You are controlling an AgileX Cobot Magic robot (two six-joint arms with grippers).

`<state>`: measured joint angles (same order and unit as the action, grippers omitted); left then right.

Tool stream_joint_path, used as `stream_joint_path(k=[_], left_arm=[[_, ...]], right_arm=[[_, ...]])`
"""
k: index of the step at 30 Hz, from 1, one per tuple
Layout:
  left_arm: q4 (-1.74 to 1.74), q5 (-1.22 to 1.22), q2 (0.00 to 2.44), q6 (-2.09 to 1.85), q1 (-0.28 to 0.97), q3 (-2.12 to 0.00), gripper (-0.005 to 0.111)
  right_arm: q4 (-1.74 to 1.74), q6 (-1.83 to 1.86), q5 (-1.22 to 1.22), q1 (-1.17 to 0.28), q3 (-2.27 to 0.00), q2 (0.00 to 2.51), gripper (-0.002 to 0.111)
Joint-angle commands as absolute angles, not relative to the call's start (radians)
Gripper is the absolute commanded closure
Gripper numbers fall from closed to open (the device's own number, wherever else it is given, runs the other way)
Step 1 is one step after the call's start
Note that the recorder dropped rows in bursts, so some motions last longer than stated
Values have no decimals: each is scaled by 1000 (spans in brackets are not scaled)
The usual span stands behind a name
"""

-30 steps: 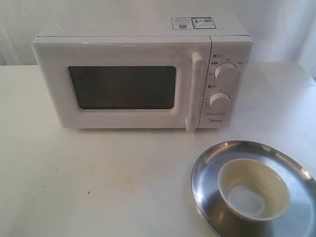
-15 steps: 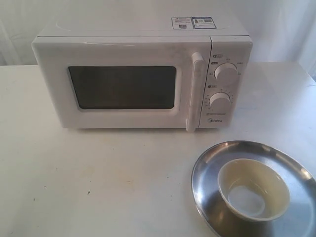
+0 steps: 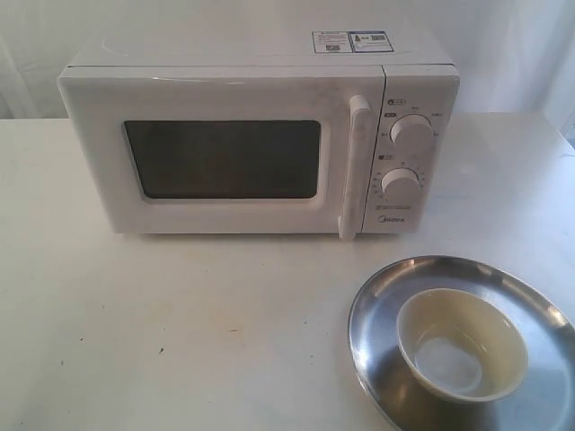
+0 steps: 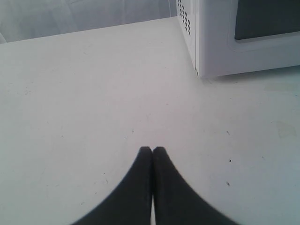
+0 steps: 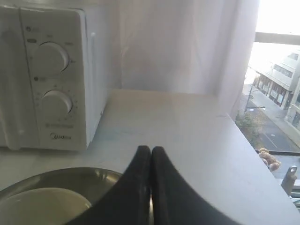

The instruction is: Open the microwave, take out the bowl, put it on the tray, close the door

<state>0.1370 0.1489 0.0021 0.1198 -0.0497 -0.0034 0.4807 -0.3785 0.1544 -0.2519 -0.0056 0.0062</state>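
Nothing in the exterior view has shifted since the earlier frames: the microwave (image 3: 260, 135), the tray (image 3: 377, 305) and the bowl (image 3: 461, 344) lie as they did. The bowl sits inside the tray, which rests on the table (image 3: 180, 323) in front of the microwave's two dials (image 3: 411, 132), with a strip of bare table between tray and oven. The door (image 3: 216, 153) is closed flush, and its upright bar handle (image 3: 353, 166) stands just beside the dial panel.

The left tool (image 4: 152, 150) has its two dark fingers pressed together tip to tip and holds nothing. It is over bare table near the microwave's left front corner, where vent holes (image 4: 184, 18) dot the side wall. The right tool (image 5: 151, 149) is likewise closed on nothing (the tray's rim and the bowl's edge show just past its fingers).

Wide bare table lies left of the tray and before the door. To the right of the microwave the table runs to an edge by a white curtain (image 5: 178, 42). The tray's right and near sides are cut off by the frame.

The table is matt white with small specks and scuffs. The tray is round, shiny steel with a shallow raised rim. The bowl is cream, pale yellow inside and glossy. The microwave is a smooth white box with a dark window (image 3: 223, 160) and stickers (image 3: 350, 41) on top.
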Motion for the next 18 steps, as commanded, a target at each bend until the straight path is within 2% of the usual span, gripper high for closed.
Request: stream_joint_path(k=[1,18], left_arm=[[135,149,0,125,-47,0,107],[135,149,0,125,-47,0,107]], right_arm=[[102,-29,138,-247,0,0,108],[48,-28,155,-128,0,0,108]])
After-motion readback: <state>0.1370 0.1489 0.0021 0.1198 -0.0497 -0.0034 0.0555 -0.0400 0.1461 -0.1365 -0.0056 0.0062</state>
